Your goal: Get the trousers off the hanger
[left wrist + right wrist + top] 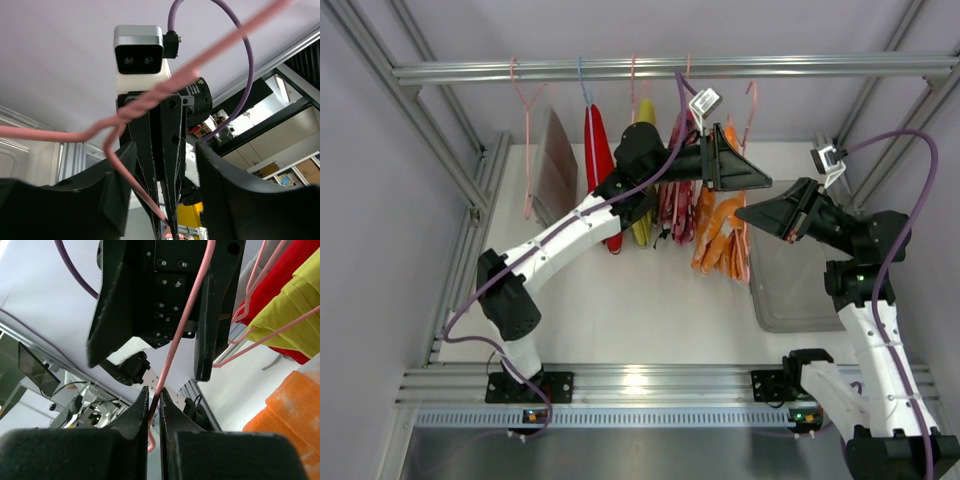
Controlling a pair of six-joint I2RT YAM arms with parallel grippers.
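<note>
Pink hanger (182,325) pinched in right gripper (154,392), clear only wrist-side; left gripper (164,147) half-open, apparently astride it.

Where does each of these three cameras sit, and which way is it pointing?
Top: fixed overhead, looking down on table and rail; left gripper and right gripper show.
Left wrist: on that wrist, looking up past the open left gripper at the hanger and right gripper.
Right wrist: on that wrist, looking up along the right gripper, shut on the hanger, to the left gripper.
Shared: both wrist views show the hanger.
</note>
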